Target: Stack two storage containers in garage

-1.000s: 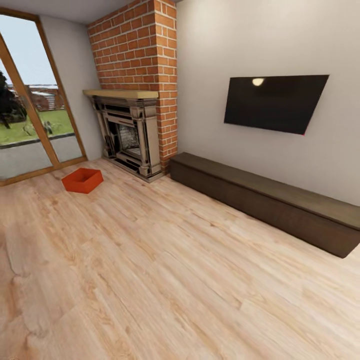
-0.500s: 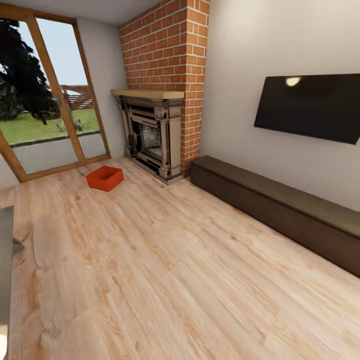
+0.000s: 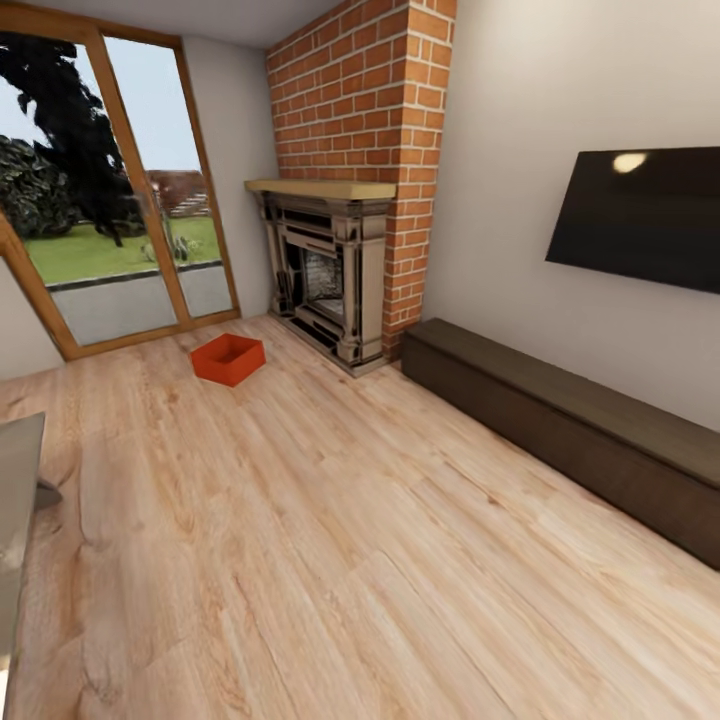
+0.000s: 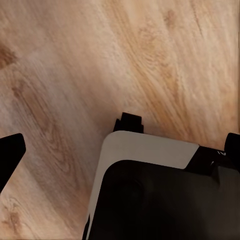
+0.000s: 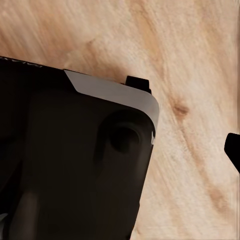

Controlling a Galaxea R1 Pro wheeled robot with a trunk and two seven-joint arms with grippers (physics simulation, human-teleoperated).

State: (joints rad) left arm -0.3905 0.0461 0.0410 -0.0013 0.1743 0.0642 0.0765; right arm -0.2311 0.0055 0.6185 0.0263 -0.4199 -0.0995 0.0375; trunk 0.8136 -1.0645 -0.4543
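Right, one storage container sits on the wood floor near the fireplace, well off. Grippers' state: open and empty. Risk: approaching too fast could nudge it against the hearth.

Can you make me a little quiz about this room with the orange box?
1. True or false: the red-orange storage container sits on the wood plank floor.
2. What stands closest to the container? A) the fireplace B) the TV C) the long dark cabinet
3. Fill in: behind the container is a big glass ____ showing grass and trees.

Key: 1 true. 2 A. 3 window.
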